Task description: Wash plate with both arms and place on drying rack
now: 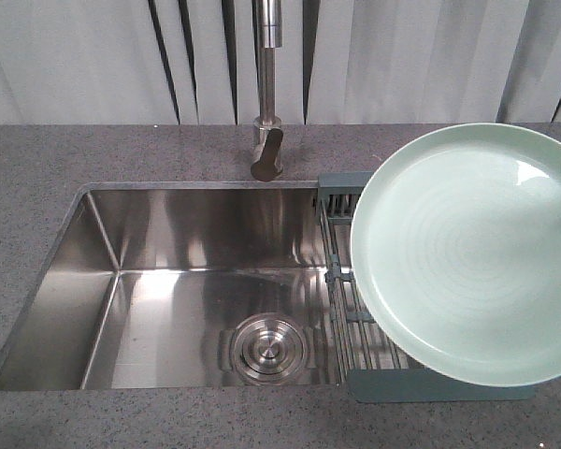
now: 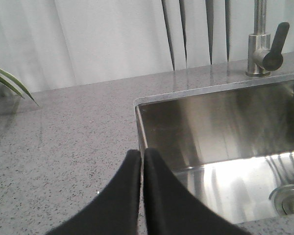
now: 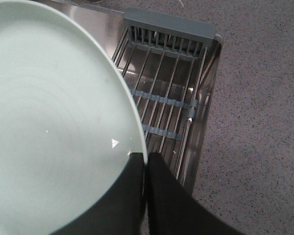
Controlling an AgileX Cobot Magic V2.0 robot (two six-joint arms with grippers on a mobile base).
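Your right gripper (image 3: 146, 159) has its jaws clamped on the rim of the plate (image 3: 54, 122), which spreads up and left from them, with the drying rack (image 3: 166, 93) just beyond. Judge it stiff, breakable and slippery when wet, so grip the raised rim. It's pale mint, faintly ringed. Your left gripper (image 2: 141, 155) has its jaws together and empty, with the sink (image 2: 210, 122) ahead.

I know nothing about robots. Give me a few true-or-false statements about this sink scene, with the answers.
1. The right fingers grip the mint-green plate by its rim. True.
2. The left fingers hold a sponge. False: they are shut on nothing, above the countertop.
3. Water streams from the faucet. False: no water shows.
4. The drying rack sits at the right end of the sink. True.
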